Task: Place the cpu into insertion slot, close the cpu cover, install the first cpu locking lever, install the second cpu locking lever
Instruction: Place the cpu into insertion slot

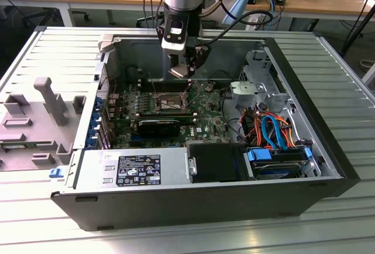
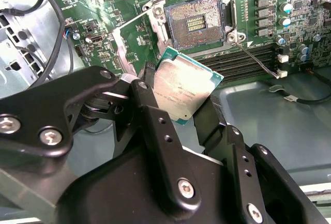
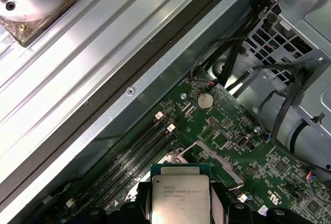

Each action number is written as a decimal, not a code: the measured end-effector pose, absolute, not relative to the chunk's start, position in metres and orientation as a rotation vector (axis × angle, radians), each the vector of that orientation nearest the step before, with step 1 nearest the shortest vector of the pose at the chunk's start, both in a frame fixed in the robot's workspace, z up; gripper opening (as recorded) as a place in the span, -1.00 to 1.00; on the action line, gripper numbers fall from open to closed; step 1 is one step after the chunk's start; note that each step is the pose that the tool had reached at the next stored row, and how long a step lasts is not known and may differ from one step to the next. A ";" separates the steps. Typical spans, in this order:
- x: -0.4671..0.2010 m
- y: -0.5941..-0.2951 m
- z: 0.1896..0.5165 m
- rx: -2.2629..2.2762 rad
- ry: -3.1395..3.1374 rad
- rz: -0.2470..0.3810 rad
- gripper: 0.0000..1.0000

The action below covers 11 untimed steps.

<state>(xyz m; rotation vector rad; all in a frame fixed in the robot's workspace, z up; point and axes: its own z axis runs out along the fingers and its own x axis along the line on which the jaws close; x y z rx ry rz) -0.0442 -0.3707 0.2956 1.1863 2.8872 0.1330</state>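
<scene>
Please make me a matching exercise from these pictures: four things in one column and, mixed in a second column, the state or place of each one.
Things
1. small square silver-topped cpu
2. square dark insertion slot with silver rim
3. thin silver cpu cover frame
4. blue flat cables

States or places
A. empty, contacts bare
B. inside the dark computer case, toward the exterior view's right
C. clamped in the black gripper, above the green circuit board
D. swung open beside the slot

Pairs: 1-C, 2-A, 3-D, 4-B
</scene>
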 end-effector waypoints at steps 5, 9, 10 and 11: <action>-0.044 -0.371 0.296 1.189 2.886 0.133 0.08; -0.044 -0.371 0.295 1.194 2.884 0.133 0.08; -0.044 -0.371 0.295 1.196 2.883 0.133 0.08; -0.044 -0.371 0.295 1.196 2.883 0.133 0.08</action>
